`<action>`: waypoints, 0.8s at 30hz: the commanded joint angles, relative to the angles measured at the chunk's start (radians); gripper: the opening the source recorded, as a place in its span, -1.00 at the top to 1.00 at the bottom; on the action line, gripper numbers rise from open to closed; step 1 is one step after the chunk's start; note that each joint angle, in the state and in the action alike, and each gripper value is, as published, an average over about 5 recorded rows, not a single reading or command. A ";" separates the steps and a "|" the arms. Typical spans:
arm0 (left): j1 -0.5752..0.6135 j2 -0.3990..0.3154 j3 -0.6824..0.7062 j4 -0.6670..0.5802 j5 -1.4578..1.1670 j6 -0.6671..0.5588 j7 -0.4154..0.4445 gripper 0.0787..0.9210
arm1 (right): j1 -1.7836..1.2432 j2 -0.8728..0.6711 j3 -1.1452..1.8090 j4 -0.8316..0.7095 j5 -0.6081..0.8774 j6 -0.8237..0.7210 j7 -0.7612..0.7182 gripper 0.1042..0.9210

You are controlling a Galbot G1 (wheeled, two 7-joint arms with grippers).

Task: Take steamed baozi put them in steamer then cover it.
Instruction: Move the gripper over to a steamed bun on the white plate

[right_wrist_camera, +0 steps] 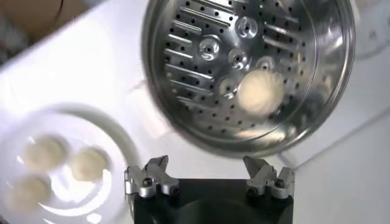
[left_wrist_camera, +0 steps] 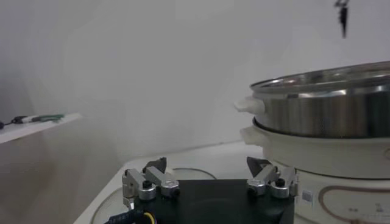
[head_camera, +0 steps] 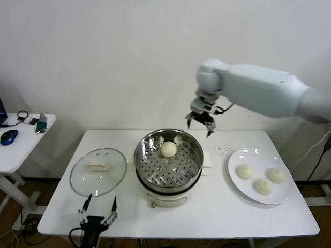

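Observation:
The steamer [head_camera: 168, 182], a shiny steel pot on a white base, stands mid-table with one baozi [head_camera: 168, 149] on its perforated tray; both also show in the right wrist view, the pot [right_wrist_camera: 183, 79] and the bun [right_wrist_camera: 261, 93]. Three more baozi [head_camera: 245, 171] lie on a white plate [head_camera: 243, 191]; they show in the right wrist view [right_wrist_camera: 88, 163] too. The glass cover [head_camera: 98, 171] with its cream handle lies flat to the pot's left. My right gripper [head_camera: 200, 123] is open and empty, raised above the table behind the pot's right rim. My left gripper [head_camera: 98, 206] is open and empty at the front left edge.
A side table [head_camera: 23, 147] at the far left holds a blue mouse [head_camera: 9, 137] and small items. The steamer's side [left_wrist_camera: 323, 115] fills the right of the left wrist view. A wall stands close behind the table.

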 commanded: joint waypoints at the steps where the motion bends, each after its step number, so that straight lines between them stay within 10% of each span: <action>1: -0.001 0.001 0.004 -0.011 0.000 0.003 0.000 -0.77 | 0.069 -0.270 -0.133 0.013 0.253 -0.185 0.011 -0.76; 24: -0.010 -0.001 -0.008 0.000 -0.001 0.013 -0.005 -0.77 | -0.586 -0.418 0.297 -0.151 -0.066 -0.376 0.258 -0.76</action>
